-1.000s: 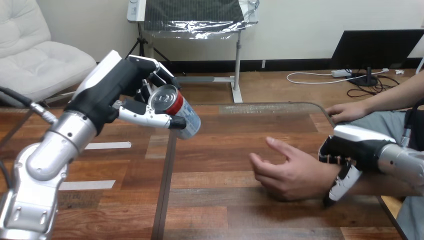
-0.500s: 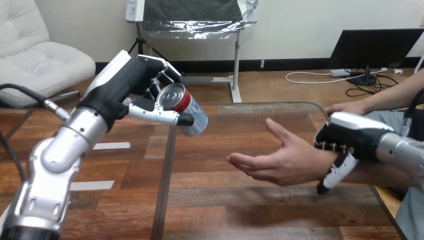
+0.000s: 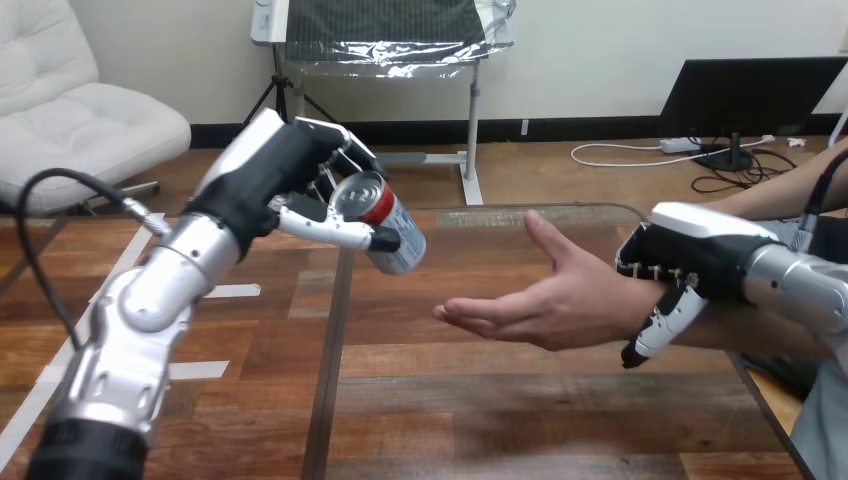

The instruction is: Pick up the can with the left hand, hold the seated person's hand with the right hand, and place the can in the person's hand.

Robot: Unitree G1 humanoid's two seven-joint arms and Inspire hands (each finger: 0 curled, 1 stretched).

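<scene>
My left hand is shut on the can, a silver and blue can with a red band near its top. It hangs tilted in the air above the table, top toward me. To its right the person's hand is raised off the table, thumb up, palm sideways and fingers pointing toward the can, with a gap between them. My right hand is curled round the person's wrist, thumb hanging down in front of it.
The wooden table has a glass-like top whose far edge runs behind the person's hand. Strips of white tape lie at the left.
The can and my left hand moved right and a little down, toward the person's hand. The person's hand rose off the table and opened thumb up, palm sideways, with my right hand rising with the wrist.
</scene>
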